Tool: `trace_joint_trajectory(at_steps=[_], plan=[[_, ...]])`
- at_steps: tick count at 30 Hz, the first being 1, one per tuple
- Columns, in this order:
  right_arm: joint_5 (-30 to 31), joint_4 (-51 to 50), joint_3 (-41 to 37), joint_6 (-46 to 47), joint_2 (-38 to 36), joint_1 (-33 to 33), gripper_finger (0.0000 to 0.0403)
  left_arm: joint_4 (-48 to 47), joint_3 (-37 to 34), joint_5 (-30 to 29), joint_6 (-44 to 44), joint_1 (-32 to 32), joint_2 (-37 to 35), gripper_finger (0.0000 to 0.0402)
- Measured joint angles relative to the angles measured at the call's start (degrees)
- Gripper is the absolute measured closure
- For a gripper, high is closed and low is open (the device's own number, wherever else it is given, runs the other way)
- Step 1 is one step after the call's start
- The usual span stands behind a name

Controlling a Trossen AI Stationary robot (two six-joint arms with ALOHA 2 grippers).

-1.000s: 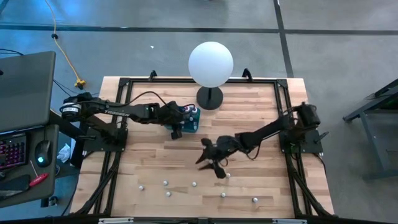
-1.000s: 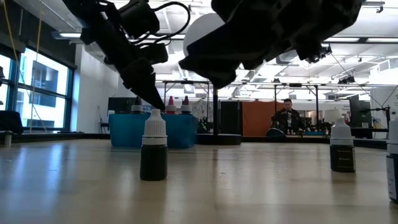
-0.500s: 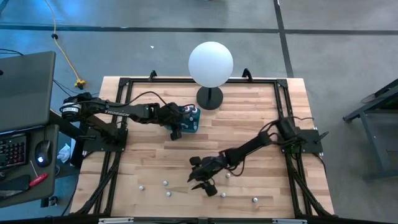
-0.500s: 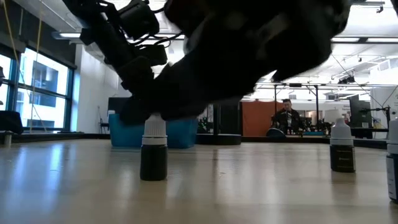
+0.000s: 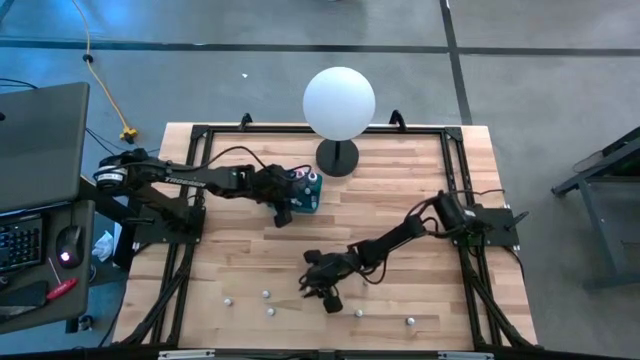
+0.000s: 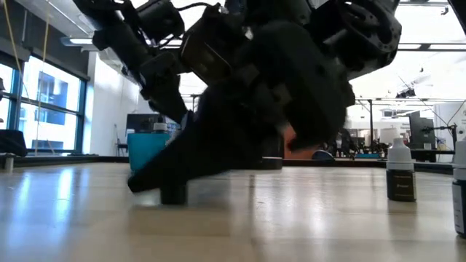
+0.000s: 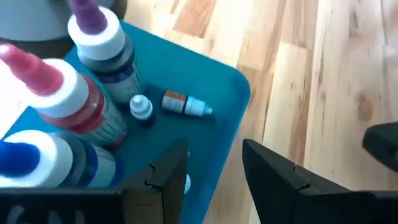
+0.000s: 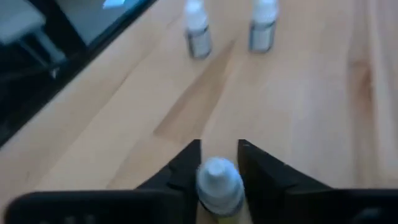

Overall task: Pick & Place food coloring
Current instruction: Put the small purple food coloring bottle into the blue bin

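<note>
The food coloring bottle (image 8: 219, 182) with a white cap stands on the table between my right gripper's (image 8: 219, 163) fingers. In the low view its dark base (image 6: 173, 193) shows under the gripper, and in the high view my right gripper (image 5: 321, 291) is low near the table's near edge. My left gripper (image 7: 214, 167) is open and hovers over the teal tray's (image 7: 205, 78) corner. The tray holds several bottles, among them a purple-topped (image 7: 99, 38), a red-topped (image 7: 57, 87) and a blue-topped one (image 7: 37, 163). In the high view my left gripper (image 5: 283, 213) is beside the tray (image 5: 308, 192). My right gripper is closing its two fingers around the bottle, at the white cap and neck (image 8: 219, 174). The fingers (image 8: 188, 163) slant down from the table's right side. The bottle is upright, with its base (image 6: 173, 195) on the table.
More small bottles stand along the table's near edge (image 5: 266, 295) (image 5: 271, 311) (image 5: 358, 313) (image 5: 409, 321). Two show ahead in the right wrist view (image 8: 198, 32) (image 8: 263, 28). A white globe (image 5: 339, 103) on a black stand (image 5: 337, 157) sits at the far edge. Metal frame rails (image 5: 190, 240) run along both sides.
My right gripper has moved toward the table's near-left and dropped down over a standing bottle. Its fingers have closed in around the bottle. The bottle has stayed in place on the table.
</note>
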Motion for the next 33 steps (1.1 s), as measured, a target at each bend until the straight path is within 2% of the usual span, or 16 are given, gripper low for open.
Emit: trace_joint_trajectory(at_steps=[3, 6, 8, 11, 14, 17, 19, 24, 27, 30, 33], plan=[[0.0, 2.0, 0.0, 2.2, -0.1, -0.7, 0.035, -0.3, 0.0, -0.5, 0.0, 0.0, -2.3, 0.025], [0.4, 1.2, 0.0, 3.8, -1.7, -1.7, 0.035, -1.6, -0.1, -1.8, 0.2, 0.0, -6.2, 0.025], [2.9, 0.9, 0.1, 3.0, -4.1, -2.7, 0.035, -3.2, 0.0, -3.4, 0.7, 0.0, -9.7, 0.025], [11.1, -0.4, 0.4, -1.6, -9.0, -5.2, 0.035, -4.6, 0.0, -5.4, 1.7, 0.0, -15.3, 0.025], [23.2, -1.9, 0.4, -6.7, -13.4, -8.6, 0.0349, -6.2, 0.0, -6.6, 1.8, 0.0, -20.9, 0.025], [32.3, -1.8, 0.5, -8.0, -16.0, -13.5, 0.0345, -7.4, 0.0, -6.9, 1.7, 0.0, -25.5, 0.025], [31.3, -2.0, 0.5, -7.2, -16.0, -17.3, 0.0345, -7.0, 0.0, -7.0, 1.7, 0.0, -27.5, 0.025], [16.2, -6.0, 0.3, -4.3, -12.9, -24.4, 0.0343, -9.1, 0.0, -7.0, 1.7, 0.0, -29.6, 0.025], [11.2, -6.6, 0.3, -4.4, -11.7, -25.8, 0.0329, -10.2, 0.0, -7.6, 1.7, 0.0, -29.4, 0.025], [11.1, -8.0, 0.4, -5.5, -11.3, -26.1, 0.0312, -11.2, 0.0, -7.7, 1.7, 0.0, -28.8, 0.025], [15.5, -8.9, 0.4, -8.6, -11.3, -25.8, 0.0294, -11.1, 0.0, -7.8, 1.7, 0.0, -28.2, 0.025]])
